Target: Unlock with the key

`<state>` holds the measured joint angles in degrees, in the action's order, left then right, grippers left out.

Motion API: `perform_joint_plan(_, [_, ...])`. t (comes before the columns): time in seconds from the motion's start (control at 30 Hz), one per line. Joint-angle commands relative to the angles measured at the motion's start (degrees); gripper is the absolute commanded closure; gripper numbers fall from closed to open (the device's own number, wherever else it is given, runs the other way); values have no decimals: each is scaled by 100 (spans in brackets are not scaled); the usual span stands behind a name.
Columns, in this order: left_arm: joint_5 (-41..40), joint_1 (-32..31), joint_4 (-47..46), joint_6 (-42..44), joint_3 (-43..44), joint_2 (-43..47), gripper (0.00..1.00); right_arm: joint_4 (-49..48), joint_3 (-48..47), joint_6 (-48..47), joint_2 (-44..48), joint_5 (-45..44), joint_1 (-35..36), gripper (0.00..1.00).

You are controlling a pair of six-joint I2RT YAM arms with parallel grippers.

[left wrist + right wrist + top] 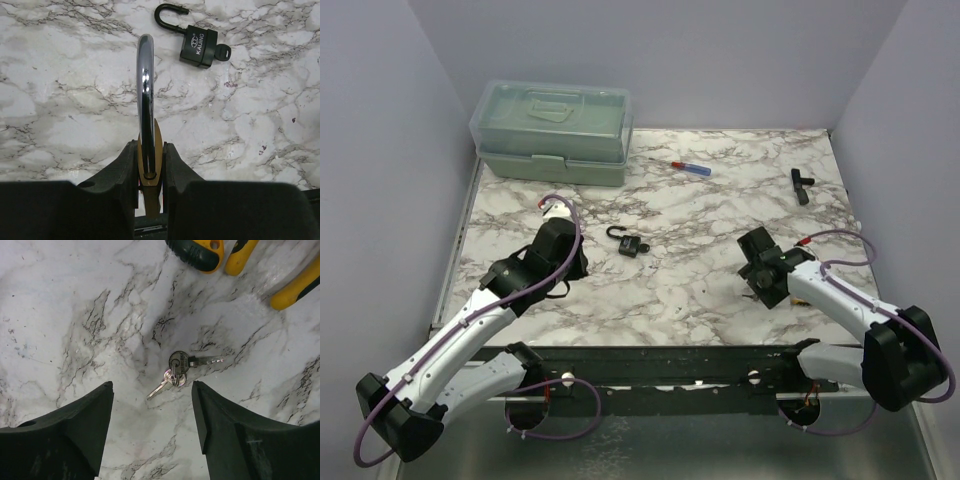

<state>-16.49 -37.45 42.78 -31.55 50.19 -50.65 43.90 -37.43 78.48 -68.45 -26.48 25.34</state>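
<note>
The small silver keys on a ring (179,369) lie at twelve o'clock between our right gripper's (151,389) wide, empty fingers; our left gripper (150,147) clamps the brass, chrome-shackled padlock (144,100).

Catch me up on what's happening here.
The left gripper is clamped on a brass padlock, its shackle pointing away from the wrist. The right gripper is open over two keys lying on the table, and holds nothing yet. A black padlock lies apart on the marble, its shackle open and a key in it.
</note>
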Motion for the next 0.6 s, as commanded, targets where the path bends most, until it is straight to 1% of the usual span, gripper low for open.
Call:
perform_joint_plan(0.0, [-284, 27, -413, 136, 66, 203, 100, -202, -53, -168, -145, 309, -116, 33])
perform_joint_plan(0.13, [-276, 29, -420, 146, 52, 222, 100, -250, 19, -183, -277, 319, -181, 42])
perform_joint_plan(0.23, [-276, 36, -438, 171, 43, 231, 100, -280, 72, -175, -381, 339, -227, 45])
perform_joint_plan(0.57, [-241, 88, -465, 180, 30, 232, 100, -244, 198, -195, -484, 229, -295, 47])
